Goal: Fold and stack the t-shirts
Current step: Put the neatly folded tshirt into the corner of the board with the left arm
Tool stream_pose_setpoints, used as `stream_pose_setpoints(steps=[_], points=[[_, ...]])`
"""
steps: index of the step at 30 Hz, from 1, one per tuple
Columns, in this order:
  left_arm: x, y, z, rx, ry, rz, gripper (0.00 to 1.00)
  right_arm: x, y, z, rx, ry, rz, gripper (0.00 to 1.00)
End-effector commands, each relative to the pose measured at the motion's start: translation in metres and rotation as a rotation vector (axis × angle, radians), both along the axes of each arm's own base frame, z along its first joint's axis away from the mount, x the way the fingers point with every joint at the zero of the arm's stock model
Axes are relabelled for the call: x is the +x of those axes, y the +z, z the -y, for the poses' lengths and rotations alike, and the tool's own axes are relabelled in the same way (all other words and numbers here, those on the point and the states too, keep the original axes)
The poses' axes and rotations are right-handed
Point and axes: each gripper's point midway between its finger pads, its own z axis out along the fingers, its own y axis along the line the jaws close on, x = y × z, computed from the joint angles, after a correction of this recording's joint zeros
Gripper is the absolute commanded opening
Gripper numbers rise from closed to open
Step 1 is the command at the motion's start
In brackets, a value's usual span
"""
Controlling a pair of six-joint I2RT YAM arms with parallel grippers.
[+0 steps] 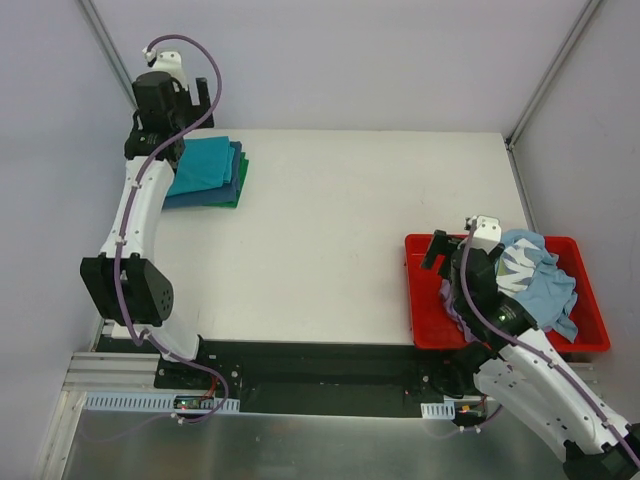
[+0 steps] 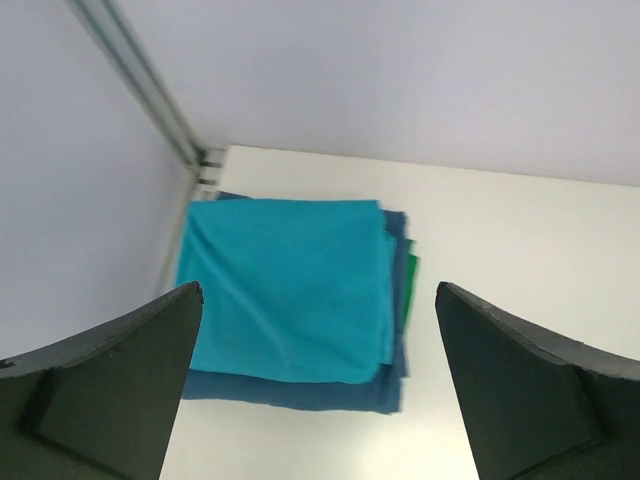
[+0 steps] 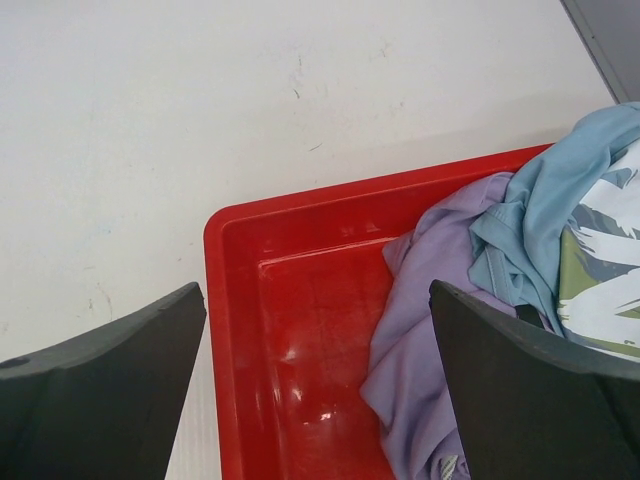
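Left claw, wide open and empty, above the folded t-shirts stacked at the far-left corner of the counter. Right claw, equally open and empty, over the red bin of crumpled t-shirts.

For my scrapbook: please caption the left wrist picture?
Open left gripper above the stack of folded t-shirts, turquoise on top.
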Motion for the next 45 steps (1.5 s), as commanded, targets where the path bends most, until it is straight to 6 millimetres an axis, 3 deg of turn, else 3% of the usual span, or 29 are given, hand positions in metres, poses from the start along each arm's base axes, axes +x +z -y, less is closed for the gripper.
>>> stream_pose_setpoints(steps=[1, 5, 10, 15, 22, 24, 25, 27, 31, 34, 39, 45], points=[[0.003, -0.052, 0.044, -0.277, -0.131, -0.110, 0.99, -0.001, 0.004, -0.001, 0.026, 0.006, 0.023, 0.96], [0.017, -0.103, 0.051, -0.349, -0.118, -0.228, 0.99, -0.001, 0.001, -0.006, 0.028, 0.037, 0.009, 0.96], [0.020, -0.163, 0.056, -0.423, -0.075, -0.348, 0.99, 0.001, -0.002, -0.007, 0.011, 0.041, -0.009, 0.96], [0.025, -0.210, 0.056, -0.442, -0.037, -0.437, 0.99, 0.004, -0.008, -0.009, -0.013, 0.044, -0.038, 0.96], [0.024, -0.241, 0.075, -0.531, -0.093, -0.517, 0.99, 0.007, -0.011, -0.009, -0.038, 0.041, -0.059, 0.96], [0.018, -0.247, 0.080, -0.558, -0.096, -0.538, 0.99, 0.008, -0.012, -0.009, -0.044, 0.039, -0.065, 0.96], [0.014, -0.251, 0.093, -0.551, -0.117, -0.554, 0.99, 0.009, -0.012, -0.009, -0.047, 0.038, -0.065, 0.96], [0.010, -0.257, 0.094, -0.536, -0.100, -0.567, 0.99, 0.009, -0.013, -0.009, -0.048, 0.036, -0.068, 0.96], [0.006, -0.261, 0.101, -0.507, -0.104, -0.579, 0.99, 0.011, -0.014, -0.010, -0.053, 0.037, -0.072, 0.96], [0.006, -0.253, 0.105, -0.490, -0.110, -0.562, 0.99, 0.011, -0.013, -0.011, -0.051, 0.040, -0.071, 0.96], [0.005, -0.210, 0.104, -0.448, -0.119, -0.478, 0.99, 0.010, -0.011, -0.011, -0.039, 0.045, -0.060, 0.96], [-0.026, -0.153, 0.112, -0.469, -0.148, -0.401, 0.99, 0.008, -0.007, -0.010, -0.012, 0.040, -0.037, 0.96]])
